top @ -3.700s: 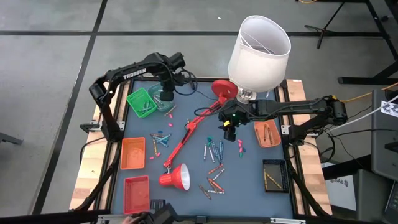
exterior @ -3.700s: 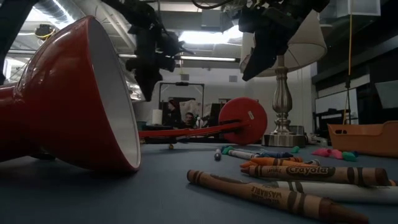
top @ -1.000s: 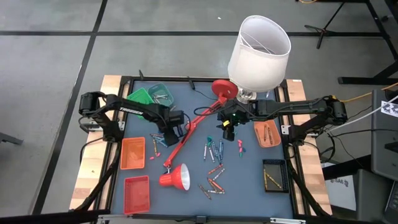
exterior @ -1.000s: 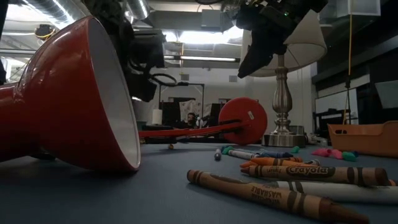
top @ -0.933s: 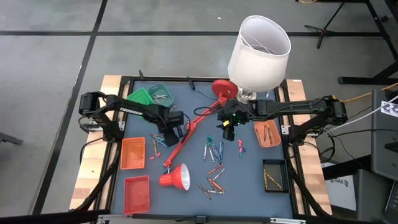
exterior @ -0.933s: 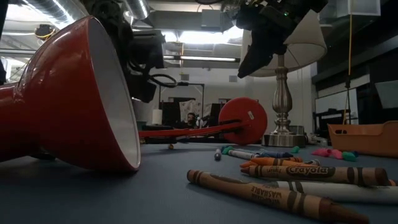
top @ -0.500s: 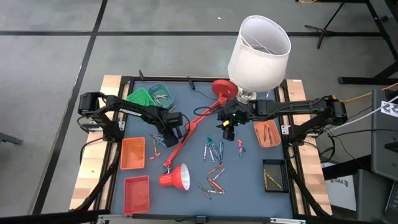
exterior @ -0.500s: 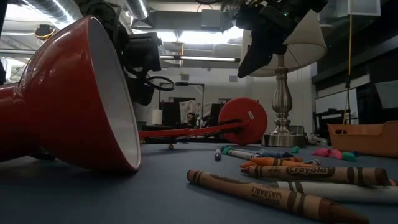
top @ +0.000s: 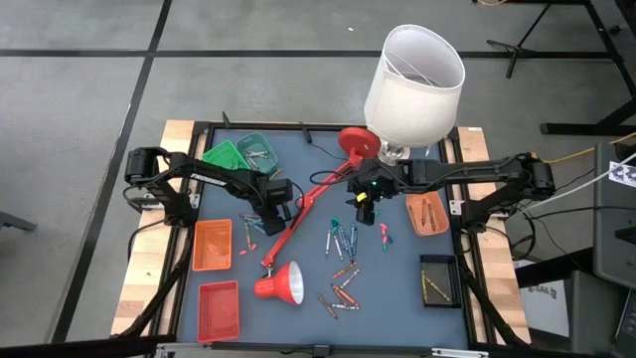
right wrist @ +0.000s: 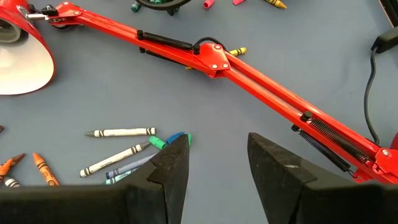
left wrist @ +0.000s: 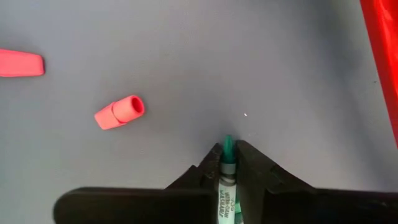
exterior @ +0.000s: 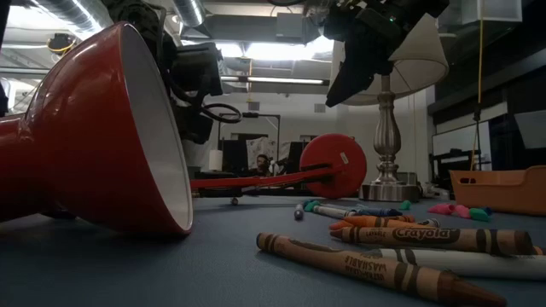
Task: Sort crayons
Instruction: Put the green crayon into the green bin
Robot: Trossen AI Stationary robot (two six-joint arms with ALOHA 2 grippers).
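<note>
Left of centre in the high view, the left gripper (left wrist: pixel 227 163) pinches a green crayon (left wrist: pixel 226 168) at the mat, apparently mid-pickup and likely due for the green bin (top: pixel 225 159), while the right gripper (right wrist: pixel 217 155) hovers open at centre.

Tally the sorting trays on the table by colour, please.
Bright green tray: 1
Dark green tray: 1
Orange trays: 2
Red tray: 1
Black tray: 1
Total: 6
</note>
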